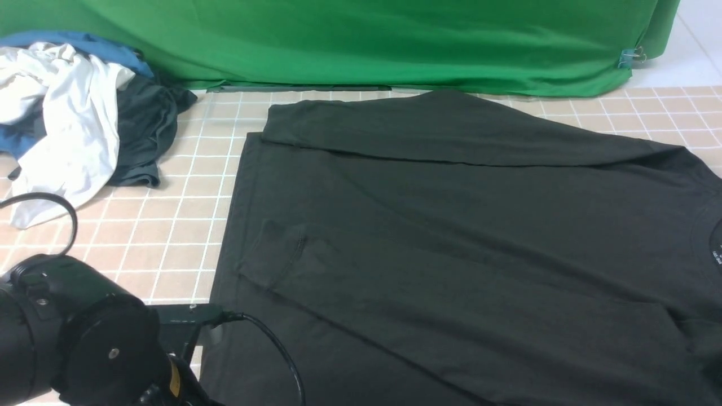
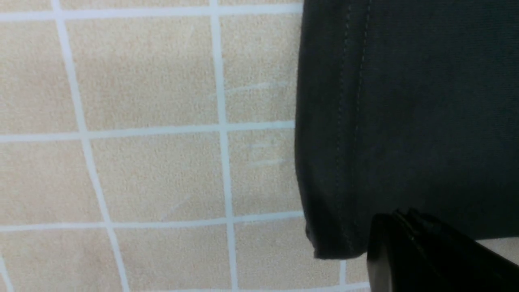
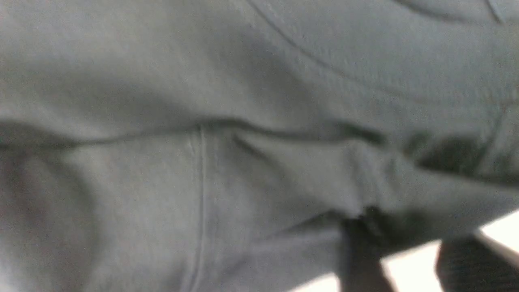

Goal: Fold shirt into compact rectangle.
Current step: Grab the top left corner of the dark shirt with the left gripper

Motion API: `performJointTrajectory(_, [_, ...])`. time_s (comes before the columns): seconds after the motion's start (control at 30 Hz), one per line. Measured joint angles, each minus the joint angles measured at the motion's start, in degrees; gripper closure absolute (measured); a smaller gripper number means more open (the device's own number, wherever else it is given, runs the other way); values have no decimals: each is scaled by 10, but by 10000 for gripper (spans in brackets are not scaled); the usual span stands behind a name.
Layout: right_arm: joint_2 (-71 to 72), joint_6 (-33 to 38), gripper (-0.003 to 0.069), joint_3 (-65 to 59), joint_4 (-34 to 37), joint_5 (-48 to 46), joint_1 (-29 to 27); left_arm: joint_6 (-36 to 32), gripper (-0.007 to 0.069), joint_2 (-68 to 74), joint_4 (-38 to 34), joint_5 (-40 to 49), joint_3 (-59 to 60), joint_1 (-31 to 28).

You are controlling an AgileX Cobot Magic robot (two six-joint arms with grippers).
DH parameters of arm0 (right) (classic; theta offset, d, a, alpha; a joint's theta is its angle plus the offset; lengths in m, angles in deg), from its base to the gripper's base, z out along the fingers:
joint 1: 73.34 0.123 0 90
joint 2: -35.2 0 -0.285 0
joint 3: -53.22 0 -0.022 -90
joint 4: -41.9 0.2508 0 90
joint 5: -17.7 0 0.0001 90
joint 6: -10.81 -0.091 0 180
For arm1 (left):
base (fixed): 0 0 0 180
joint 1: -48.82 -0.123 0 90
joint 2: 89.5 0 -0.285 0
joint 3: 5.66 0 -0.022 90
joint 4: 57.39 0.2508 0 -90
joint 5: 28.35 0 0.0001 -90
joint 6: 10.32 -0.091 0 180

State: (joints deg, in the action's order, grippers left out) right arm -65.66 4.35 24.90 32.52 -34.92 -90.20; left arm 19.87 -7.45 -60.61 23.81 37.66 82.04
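Observation:
The black shirt (image 1: 451, 242) lies spread over the tiled table, its far side folded in over the body and a sleeve (image 1: 276, 254) folded onto it near the left hem. In the left wrist view my left gripper (image 2: 399, 217) is shut, its tips beside the shirt's hem corner (image 2: 332, 235) with no cloth between them. The blurred right wrist view shows my right gripper (image 3: 409, 243) with its fingers apart, bright table showing between them, at the edge of the shirt's fabric (image 3: 243, 162). The right arm does not show in the front view.
A pile of white, blue and dark grey clothes (image 1: 73, 118) sits at the back left of the table (image 1: 169, 225). A green cloth backdrop (image 1: 361, 45) hangs along the far edge. My left arm (image 1: 73, 332) and its cable (image 1: 271, 344) fill the near left corner.

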Motion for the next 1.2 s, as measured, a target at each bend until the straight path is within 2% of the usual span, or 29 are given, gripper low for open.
performJointTrajectory(0.1, [3,-2,178,0,8,-30,0,28,605,0,17,25,1,0])
performJointTrajectory(0.17, [12,8,155,0,27,-41,1,42,580,0,26,28,7,0])
performJointTrajectory(0.27, [32,26,158,0,54,-47,8,54,524,-1,32,21,23,0])
performJointTrajectory(0.37, [74,37,189,0,72,-45,48,64,396,-1,32,-10,46,0])
performJointTrajectory(0.43, [93,36,198,0,75,-42,65,72,347,-1,32,-25,50,0])
performJointTrajectory(0.5, [127,37,207,0,78,-33,106,82,256,-1,32,-58,59,0])
performJointTrajectory(0.6, [155,37,211,0,79,-18,149,85,193,-1,32,-81,69,0])
performJointTrajectory(0.67, [163,37,211,0,81,-12,167,86,197,-1,32,-85,72,0])
performJointTrajectory(0.73, [170,37,211,0,87,-7,194,87,241,-1,32,-87,75,0])
performJointTrajectory(0.8, [170,37,211,0,94,-6,211,86,335,-1,28,-90,75,0])
performJointTrajectory(0.9, [170,37,211,0,100,-5,226,80,526,-1,28,-89,75,0])
performJointTrajectory(0.93, [170,37,211,0,101,-5,227,80,564,-1,29,-86,73,0])
performJointTrajectory(1.07, [170,37,211,0,103,-9,229,80,599,-3,48,-35,53,0])
performJointTrajectory(1.2, [170,37,211,0,103,-17,229,100,599,-30,115,66,36,0])
